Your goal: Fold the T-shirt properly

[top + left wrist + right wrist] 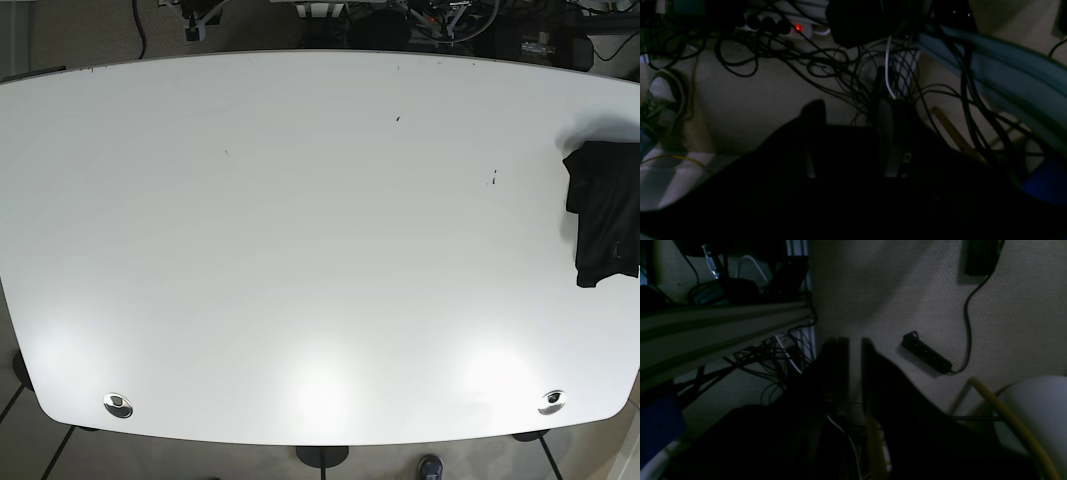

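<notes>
**Black T-shirt at counter's 3 o'clock edge; both grippers at top edge of base view**

Base view: wide white counter (pixel 300 250), rounded corners. Black T-shirt (pixel 603 210) folded at 3 o'clock, hard against the right edge, partly cut off by the frame. Fairly flat, not crumpled. Two round metal fittings near the 6 o'clock edge, one at 7 o'clock (pixel 118 405), one at 5 o'clock (pixel 551 402). Small dark specks toward 1 o'clock. No arm seen over the counter in this view.

Left wrist view: very dim. Left gripper (pixel 853 140) pointed down at carpeted floor (pixel 750 100), fingers spread apart with open gap between; nothing seen between them. Dark mass fills lower frame; cannot tell whether cloth or arm body. Tangle of black cables (pixel 826 66) at 12 o'clock, power strip with a red lit switch (pixel 796 28) at 11 o'clock, grey rail (pixel 1007 76) running across 2 o'clock.

Right wrist view: equally dim. Right gripper (pixel 855 373) over carpet, fingers close together with a narrow slit between; nothing visibly pinched. Black power strip (pixel 927 353) with its cord at 2 o'clock, grey beam (pixel 723 330) at 9 o'clock, yellow hose (pixel 1013 420) at 4 o'clock.
</notes>
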